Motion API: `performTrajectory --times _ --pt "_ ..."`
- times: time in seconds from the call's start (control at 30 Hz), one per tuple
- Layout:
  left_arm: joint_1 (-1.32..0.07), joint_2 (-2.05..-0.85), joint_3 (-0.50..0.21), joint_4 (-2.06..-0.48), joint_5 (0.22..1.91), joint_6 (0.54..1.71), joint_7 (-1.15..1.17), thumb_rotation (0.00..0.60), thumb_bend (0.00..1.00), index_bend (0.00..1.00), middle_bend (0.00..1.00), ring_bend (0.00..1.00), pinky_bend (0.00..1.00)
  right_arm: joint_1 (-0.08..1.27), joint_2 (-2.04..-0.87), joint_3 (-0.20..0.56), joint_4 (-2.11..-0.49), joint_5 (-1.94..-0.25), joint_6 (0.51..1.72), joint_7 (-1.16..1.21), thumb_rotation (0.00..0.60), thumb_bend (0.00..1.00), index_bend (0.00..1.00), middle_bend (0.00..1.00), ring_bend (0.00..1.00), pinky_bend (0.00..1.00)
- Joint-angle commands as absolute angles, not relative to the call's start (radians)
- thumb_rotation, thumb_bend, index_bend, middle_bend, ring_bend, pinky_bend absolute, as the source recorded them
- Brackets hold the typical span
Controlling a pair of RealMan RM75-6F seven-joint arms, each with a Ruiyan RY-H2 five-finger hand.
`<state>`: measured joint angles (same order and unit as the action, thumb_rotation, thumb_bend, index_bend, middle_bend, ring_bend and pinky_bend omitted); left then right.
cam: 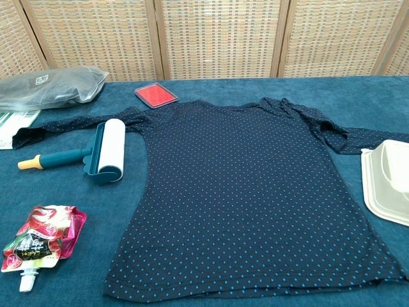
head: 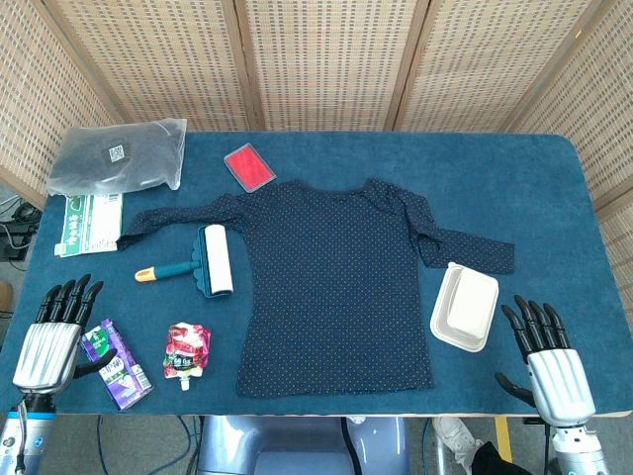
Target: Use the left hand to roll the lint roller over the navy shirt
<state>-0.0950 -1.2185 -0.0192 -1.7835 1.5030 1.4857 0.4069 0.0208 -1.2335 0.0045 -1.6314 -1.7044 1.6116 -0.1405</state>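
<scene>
The navy dotted shirt (head: 336,287) (cam: 255,192) lies flat in the middle of the blue table. The lint roller (head: 203,263) (cam: 96,155), with a white drum, teal handle and orange tip, lies on the table just left of the shirt's body, below its sleeve. My left hand (head: 54,332) hovers open over the near left table edge, well left of the roller, fingers apart and holding nothing. My right hand (head: 546,356) is open at the near right edge. Neither hand shows in the chest view.
A white clamshell box (head: 465,307) (cam: 388,182) sits by the shirt's right side. A red pad (head: 249,166) (cam: 156,95) lies above the shirt, a grey bag (head: 119,155) at back left. A purple carton (head: 117,363) and a red pouch (head: 186,353) (cam: 39,242) lie near my left hand.
</scene>
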Motion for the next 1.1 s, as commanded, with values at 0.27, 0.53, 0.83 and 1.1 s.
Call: performTrajectory --times 0.27,0.53,0.83,1.1 --pt "-0.097 -1.226 -0.025 -1.774 1.49 1.482 0.407 0.6 0.19 0.0 0.0 0.0 0.04 0.022 -1.237 0.002 -1.627 -1.703 1.604 -0.141 0.6 0.12 0.0 0.0 0.0 0.0" --pt "-0.098 -1.225 -0.027 -1.774 1.487 1.481 0.402 0.6 0.19 0.0 0.0 0.0 0.04 0.021 -1.233 0.003 -1.636 -1.708 1.611 -0.139 0.6 0.12 0.0 0.0 0.0 0.0" --pt "-0.098 -1.228 -0.026 -1.777 1.489 1.484 0.41 0.6 0.19 0.0 0.0 0.0 0.04 0.02 -1.231 0.003 -1.636 -1.707 1.612 -0.132 0.6 0.12 0.0 0.0 0.0 0.0" --pt "-0.099 -1.233 -0.025 -1.778 1.49 1.485 0.421 0.6 0.19 0.0 0.0 0.0 0.04 0.02 -1.23 0.001 -1.635 -1.707 1.611 -0.129 0.6 0.12 0.0 0.0 0.0 0.0"
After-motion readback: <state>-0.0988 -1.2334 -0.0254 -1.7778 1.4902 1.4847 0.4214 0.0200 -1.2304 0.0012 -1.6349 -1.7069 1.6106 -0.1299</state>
